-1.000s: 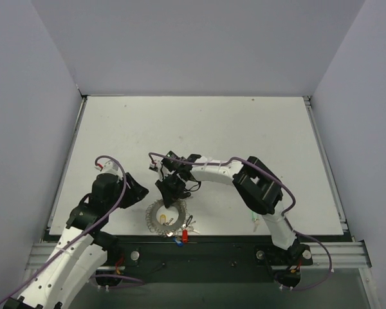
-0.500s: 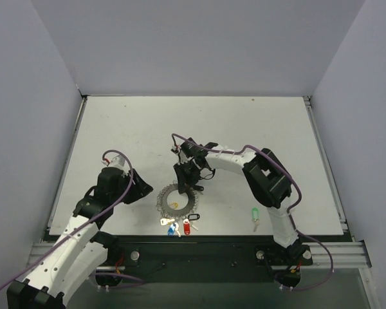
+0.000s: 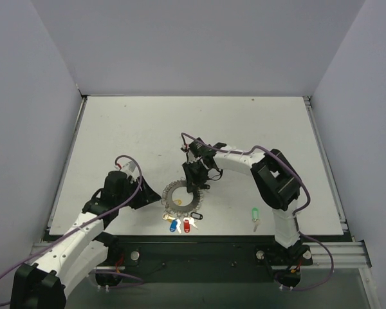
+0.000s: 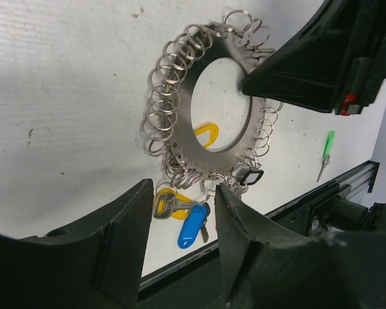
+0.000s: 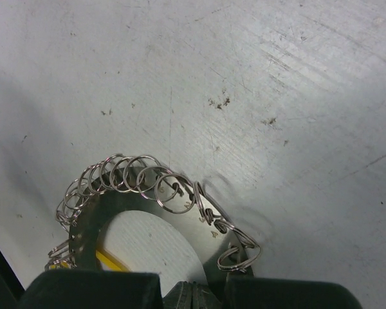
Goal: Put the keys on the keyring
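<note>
The keyring (image 3: 182, 197), a flat silvery ring edged with many small split rings, lies near the table's front edge. My right gripper (image 3: 194, 181) is shut on its far-right rim; in the right wrist view the gripper (image 5: 192, 295) pinches the ring (image 5: 151, 215). My left gripper (image 3: 152, 196) is open just left of the ring. In the left wrist view the gripper (image 4: 182, 193) is just short of the ring's (image 4: 183, 109) near rim. Blue (image 3: 173, 226), red (image 3: 186, 224) and yellow (image 4: 170, 206) keys hang from the rim. Another yellow key (image 4: 206, 134) shows through the centre. A green key (image 3: 255, 214) lies apart to the right.
A small black-framed tag (image 4: 249, 177) hangs from the ring's near rim. The table's front edge and a metal rail (image 3: 199, 248) run just below the keys. White walls stand on the left, back and right.
My right gripper has dragged the keyring to the right and away from the front edge, with the keys trailing. My left gripper has followed to the right, staying beside the ring.
</note>
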`<state>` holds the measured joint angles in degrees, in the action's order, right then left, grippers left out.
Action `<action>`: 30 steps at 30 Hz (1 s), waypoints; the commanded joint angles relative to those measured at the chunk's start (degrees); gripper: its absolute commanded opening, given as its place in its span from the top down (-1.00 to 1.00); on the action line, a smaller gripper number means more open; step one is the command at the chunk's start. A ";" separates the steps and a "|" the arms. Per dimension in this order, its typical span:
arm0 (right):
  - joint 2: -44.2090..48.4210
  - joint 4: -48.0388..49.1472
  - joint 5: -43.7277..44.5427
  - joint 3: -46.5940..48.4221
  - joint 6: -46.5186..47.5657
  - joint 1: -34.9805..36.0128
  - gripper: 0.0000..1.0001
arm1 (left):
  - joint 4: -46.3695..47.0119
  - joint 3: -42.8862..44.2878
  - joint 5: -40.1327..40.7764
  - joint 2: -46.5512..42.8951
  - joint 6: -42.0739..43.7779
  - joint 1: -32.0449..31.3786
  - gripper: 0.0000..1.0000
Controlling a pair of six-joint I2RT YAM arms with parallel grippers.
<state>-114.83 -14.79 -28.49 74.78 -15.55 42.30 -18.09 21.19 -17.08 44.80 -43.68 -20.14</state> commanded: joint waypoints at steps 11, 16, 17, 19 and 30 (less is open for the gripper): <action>10.23 4.50 -6.49 -2.18 -0.88 -0.38 0.97 | 9.38 -4.49 1.43 5.92 -1.76 -1.74 0.06; 10.24 6.43 -8.60 -2.36 -1.15 -0.38 0.93 | 11.40 -5.28 3.28 8.20 -1.32 -1.92 0.11; 10.24 6.61 -8.69 -2.27 -1.32 -0.38 0.92 | 12.63 -5.54 3.28 8.81 -1.41 -2.01 0.13; 9.97 6.96 -8.95 -2.19 -1.41 -0.38 0.90 | 14.30 -5.81 3.20 10.83 -1.49 -2.18 0.14; 9.18 7.05 -9.65 -1.75 -1.24 -0.47 0.85 | 24.41 -6.69 2.23 18.92 -1.49 -3.32 0.15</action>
<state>-106.50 -7.99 -36.62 73.06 -16.58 42.30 1.61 15.25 -15.03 61.41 -45.91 -22.81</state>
